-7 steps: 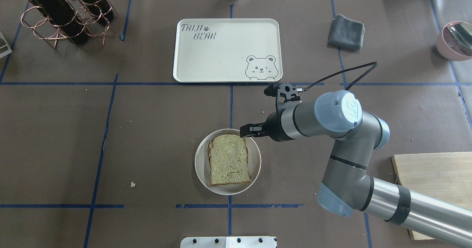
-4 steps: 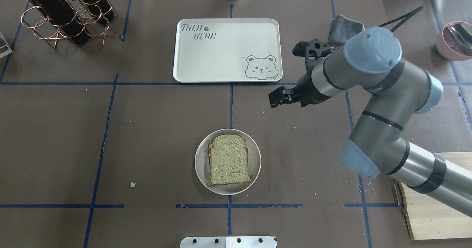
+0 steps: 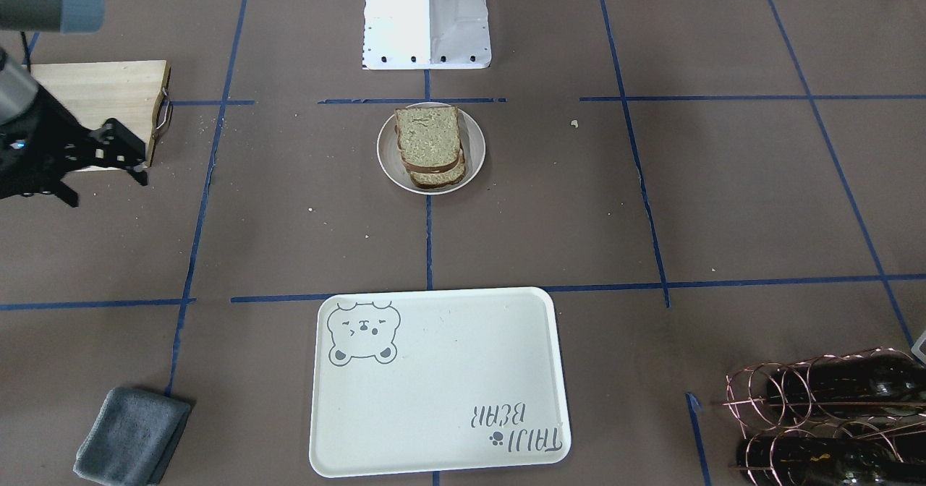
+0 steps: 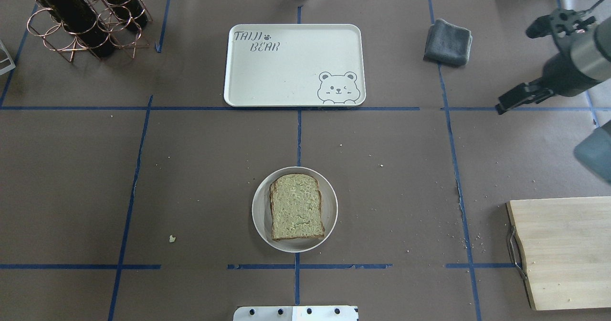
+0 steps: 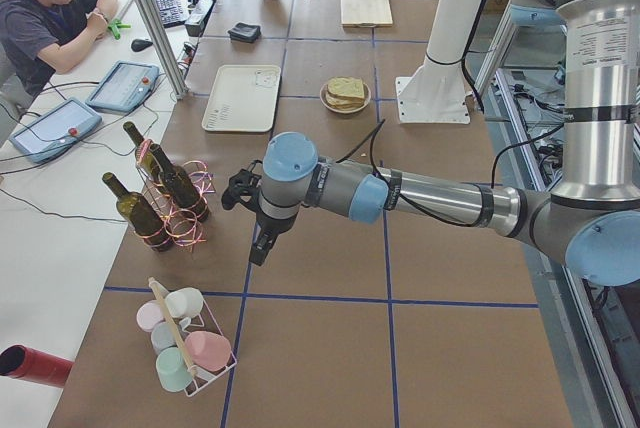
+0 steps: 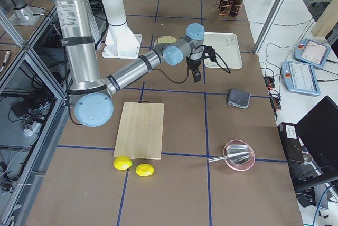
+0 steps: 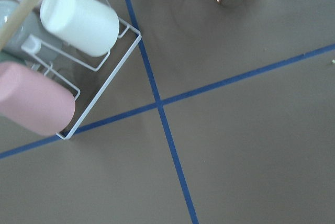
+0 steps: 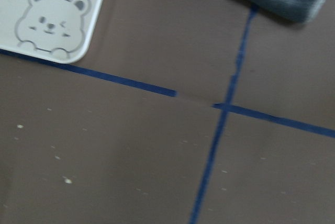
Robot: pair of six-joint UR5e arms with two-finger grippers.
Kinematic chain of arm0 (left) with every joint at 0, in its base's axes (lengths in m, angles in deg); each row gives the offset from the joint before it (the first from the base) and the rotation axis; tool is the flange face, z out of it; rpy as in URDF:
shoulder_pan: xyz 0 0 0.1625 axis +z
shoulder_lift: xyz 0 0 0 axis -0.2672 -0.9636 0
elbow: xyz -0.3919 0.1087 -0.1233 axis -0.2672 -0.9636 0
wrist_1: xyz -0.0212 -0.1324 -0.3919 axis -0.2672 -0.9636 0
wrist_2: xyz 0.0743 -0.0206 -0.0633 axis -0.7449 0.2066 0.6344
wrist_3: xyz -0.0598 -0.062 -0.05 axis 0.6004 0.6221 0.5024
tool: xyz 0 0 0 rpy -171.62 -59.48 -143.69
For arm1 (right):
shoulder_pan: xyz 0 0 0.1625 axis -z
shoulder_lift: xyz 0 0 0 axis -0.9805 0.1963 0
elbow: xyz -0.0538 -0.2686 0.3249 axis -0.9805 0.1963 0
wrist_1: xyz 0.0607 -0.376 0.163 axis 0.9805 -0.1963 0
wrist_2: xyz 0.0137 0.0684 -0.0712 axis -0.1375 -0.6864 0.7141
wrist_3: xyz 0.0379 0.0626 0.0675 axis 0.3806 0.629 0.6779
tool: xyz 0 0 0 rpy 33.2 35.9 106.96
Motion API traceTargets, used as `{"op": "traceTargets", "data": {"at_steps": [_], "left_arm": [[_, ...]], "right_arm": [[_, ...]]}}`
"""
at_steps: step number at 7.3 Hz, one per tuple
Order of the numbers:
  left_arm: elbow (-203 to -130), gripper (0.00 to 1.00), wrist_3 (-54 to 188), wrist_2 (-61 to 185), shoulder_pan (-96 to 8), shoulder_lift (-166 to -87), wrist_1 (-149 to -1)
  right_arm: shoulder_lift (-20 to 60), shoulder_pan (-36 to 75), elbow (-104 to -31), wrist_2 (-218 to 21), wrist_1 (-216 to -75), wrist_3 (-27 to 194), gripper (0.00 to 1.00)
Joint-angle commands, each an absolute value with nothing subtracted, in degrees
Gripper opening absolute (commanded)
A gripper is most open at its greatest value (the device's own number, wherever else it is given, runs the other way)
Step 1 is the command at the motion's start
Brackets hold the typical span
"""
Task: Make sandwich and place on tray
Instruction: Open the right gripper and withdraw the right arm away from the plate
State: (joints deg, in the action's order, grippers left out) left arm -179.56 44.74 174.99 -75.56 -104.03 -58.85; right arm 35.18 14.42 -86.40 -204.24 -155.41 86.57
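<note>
- Sandwich (image 4: 296,207), two bread slices stacked, lies on a small round dish (image 4: 259,216) in the near middle of the counter (image 4: 191,168).
- The tray (image 4: 286,68) with the bear drawing lies further back, well apart from the dish.
- The right hand (image 4: 502,107) hangs above the counter between the grey cloth (image 4: 447,41) and the wooden board (image 4: 563,249); its fingers are wide open and grip nothing.
- The left hand (image 5: 257,251) hangs near the bottle rack (image 5: 170,203); one cannot tell if it is open or closed.
</note>
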Motion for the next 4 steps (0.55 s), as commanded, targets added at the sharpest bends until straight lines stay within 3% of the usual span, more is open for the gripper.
{"op": "traceTargets", "data": {"at_steps": [1,3,4], "left_arm": [[-179.9,1.0,46.1,175.4,-75.6,-108.9,-65.8],[-178.2,1.0,49.6,188.9,-75.2,-109.1,-69.3],[-179.1,1.0,51.1,190.0,-72.9,-107.9,-79.2]], "right_arm": [[46.3,-0.4,-84.5,-204.8,-159.4,63.4,1.0],[54.7,-9.9,-81.7,-204.7,-160.0,62.0,1.0],[55.2,-13.3,-80.9,-204.9,-160.3,60.0,1.0]]}}
